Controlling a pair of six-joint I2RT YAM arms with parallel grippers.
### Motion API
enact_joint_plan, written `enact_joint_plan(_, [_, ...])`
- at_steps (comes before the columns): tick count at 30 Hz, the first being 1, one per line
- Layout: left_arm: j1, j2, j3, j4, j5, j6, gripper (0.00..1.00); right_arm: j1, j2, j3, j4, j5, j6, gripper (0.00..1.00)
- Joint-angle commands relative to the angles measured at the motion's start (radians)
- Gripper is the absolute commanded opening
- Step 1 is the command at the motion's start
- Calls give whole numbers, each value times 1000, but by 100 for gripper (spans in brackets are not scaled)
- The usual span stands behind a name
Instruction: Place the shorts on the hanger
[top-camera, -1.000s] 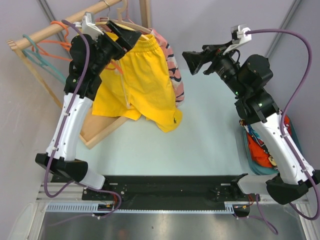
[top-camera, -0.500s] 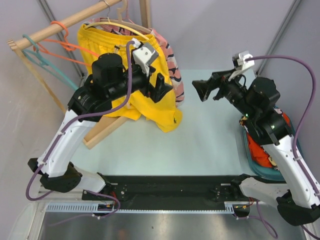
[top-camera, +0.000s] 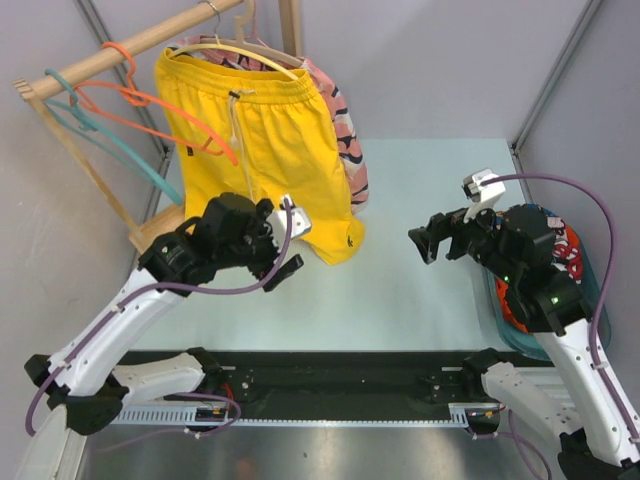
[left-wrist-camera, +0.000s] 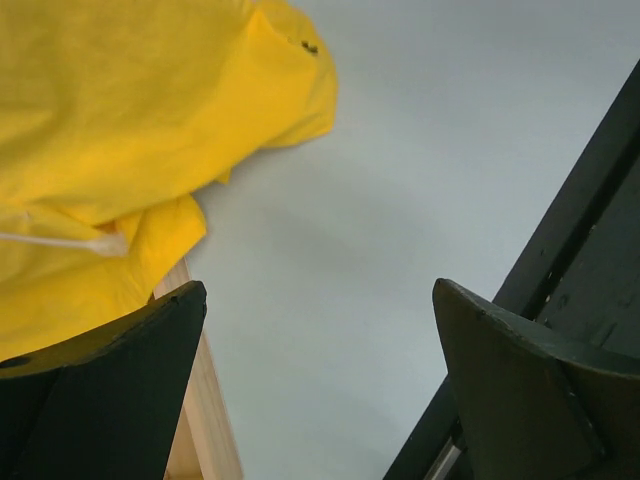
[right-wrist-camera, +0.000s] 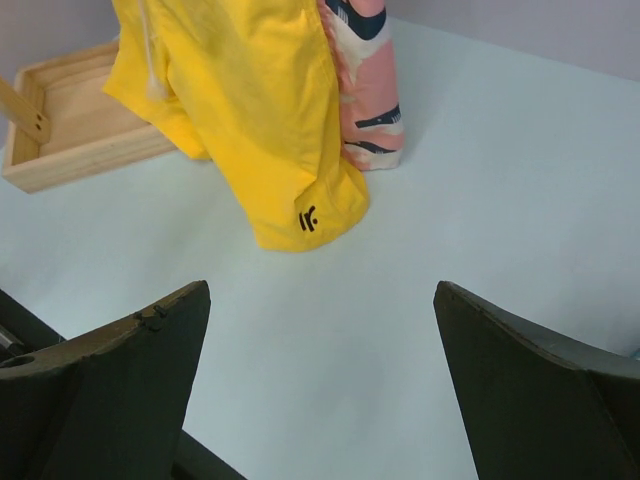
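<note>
The yellow shorts (top-camera: 270, 140) hang from the pale-yellow hanger (top-camera: 228, 47) on the wooden rail at the back left, their hem reaching the table. They also show in the left wrist view (left-wrist-camera: 130, 120) and the right wrist view (right-wrist-camera: 250, 110). My left gripper (top-camera: 290, 255) is open and empty, well above the table just in front of the shorts' hem. My right gripper (top-camera: 428, 243) is open and empty over the table's right side, apart from the shorts.
Pink whale-print shorts (top-camera: 345, 130) hang behind the yellow ones. Orange (top-camera: 150, 100) and teal (top-camera: 110, 140) hangers hang on the wooden rail (top-camera: 120, 50). The rack's wooden base (right-wrist-camera: 70, 130) lies at the left. A teal bin with clothes (top-camera: 540, 290) stands at the right.
My left arm has let go of the shorts and dropped down and back toward the near edge. My right arm has also lowered and pulled back. The shorts now hang freely.
</note>
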Motion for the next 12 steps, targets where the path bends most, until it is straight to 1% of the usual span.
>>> enact_joint_plan(1, [2,-87,-127,9,-82,63,100,-27,-52,-11,-7,-13,-23,100])
enact_joint_plan(3, [2,-107,-173,9,-84,70,100,-31,-61,-14,-11,-10,-23,100])
enact_joint_plan(7, [7,-116,-216,29,-108,62,100,-39,-64,-14,-13,-11,-21,100])
enact_joint_plan(10, [38,-114,-215,27,-84,44,100,-39,-67,-14,-13,-19,-23,100])
enact_joint_plan(12, [51,-119,-215,35,-96,40,100,-37,-64,-14,-14,-24,-29,100])
